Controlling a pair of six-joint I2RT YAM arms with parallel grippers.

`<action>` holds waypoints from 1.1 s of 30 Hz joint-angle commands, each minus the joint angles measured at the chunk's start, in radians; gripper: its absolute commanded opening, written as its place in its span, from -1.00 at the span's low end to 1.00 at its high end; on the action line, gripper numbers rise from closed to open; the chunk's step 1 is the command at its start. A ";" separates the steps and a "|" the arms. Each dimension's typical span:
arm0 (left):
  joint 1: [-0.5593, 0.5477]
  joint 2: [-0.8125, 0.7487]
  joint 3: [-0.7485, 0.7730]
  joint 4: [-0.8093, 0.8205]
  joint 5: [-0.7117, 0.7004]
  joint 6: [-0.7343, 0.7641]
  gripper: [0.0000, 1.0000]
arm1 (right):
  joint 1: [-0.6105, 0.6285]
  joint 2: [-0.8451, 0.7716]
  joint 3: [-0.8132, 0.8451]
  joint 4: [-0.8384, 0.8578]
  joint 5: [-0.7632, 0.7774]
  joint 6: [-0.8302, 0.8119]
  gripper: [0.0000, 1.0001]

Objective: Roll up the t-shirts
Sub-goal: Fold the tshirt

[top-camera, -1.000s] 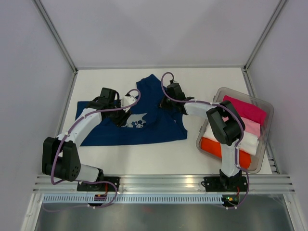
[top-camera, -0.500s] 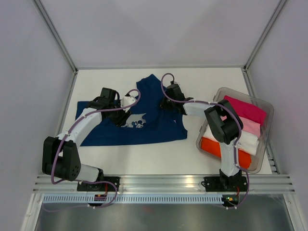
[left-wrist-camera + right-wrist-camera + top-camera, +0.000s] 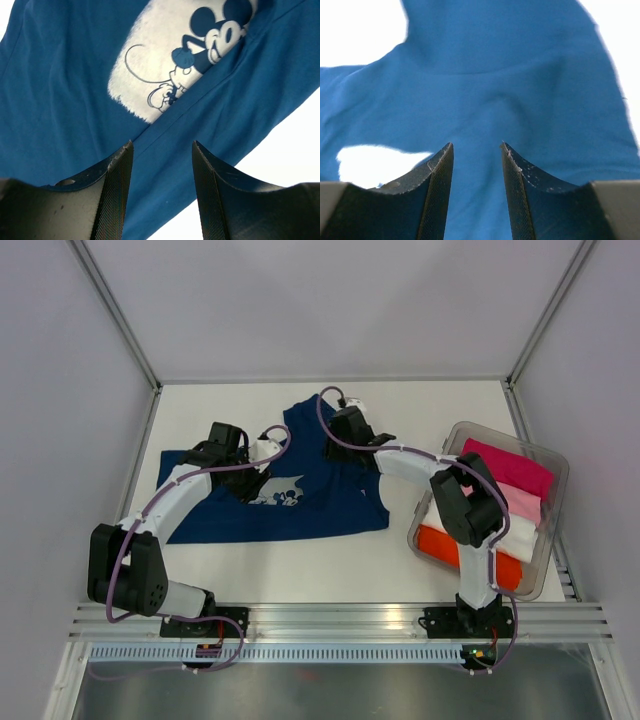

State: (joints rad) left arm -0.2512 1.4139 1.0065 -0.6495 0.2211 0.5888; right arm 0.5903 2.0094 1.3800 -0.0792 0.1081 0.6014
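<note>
Overhead view: even, diffuse light from above; the white table (image 3: pixel 430 405) reads bright without glare, and shadows under the arms (image 3: pixel 172 498) are faint and soft-edged. Wrist views: bare table burns out to pure white. The navy t-shirt (image 3: pixel 60 90) renders a brighter blue there, crisp in the left view, mildly blurred in the right. The near fingers (image 3: pixel 115 200) are sharp.
</note>
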 commanded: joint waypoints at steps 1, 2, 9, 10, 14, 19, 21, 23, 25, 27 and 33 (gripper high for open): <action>0.000 -0.003 0.009 0.011 -0.086 -0.075 0.13 | 0.147 -0.023 0.131 -0.115 0.036 -0.202 0.00; 0.003 -0.001 0.012 0.011 -0.107 -0.086 0.12 | 0.166 0.014 0.189 -0.149 0.045 -0.224 0.00; 0.154 -0.013 0.032 0.013 -0.189 -0.150 0.14 | 0.261 0.163 0.388 -0.375 0.120 -0.307 0.02; 0.174 -0.015 0.034 0.014 -0.184 -0.149 0.15 | 0.272 0.178 0.408 -0.390 0.125 -0.328 0.02; 0.248 -0.023 0.030 0.011 -0.163 -0.127 0.14 | 0.299 0.242 0.474 -0.432 0.172 -0.376 0.02; 0.303 -0.029 0.027 0.010 -0.138 -0.110 0.15 | 0.318 0.273 0.496 -0.453 0.229 -0.402 0.00; 0.305 -0.026 0.027 0.011 -0.131 -0.106 0.15 | 0.324 0.279 0.504 -0.461 0.264 -0.428 0.00; 0.305 -0.021 0.027 0.011 -0.126 -0.104 0.15 | 0.333 0.293 0.519 -0.478 0.277 -0.448 -0.01; 0.305 -0.016 0.027 0.008 -0.118 -0.104 0.15 | 0.341 0.301 0.525 -0.485 0.275 -0.466 -0.02; 0.306 -0.016 0.026 0.010 -0.115 -0.106 0.15 | 0.342 0.302 0.524 -0.490 0.281 -0.465 -0.11; 0.308 -0.010 0.026 0.010 -0.117 -0.103 0.15 | 0.342 0.305 0.521 -0.464 0.304 -0.457 -0.57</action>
State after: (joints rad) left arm 0.0528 1.4128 1.0077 -0.6491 0.0814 0.4881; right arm 0.9337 2.2978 1.8664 -0.5457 0.3729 0.1532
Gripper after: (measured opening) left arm 0.571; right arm 0.225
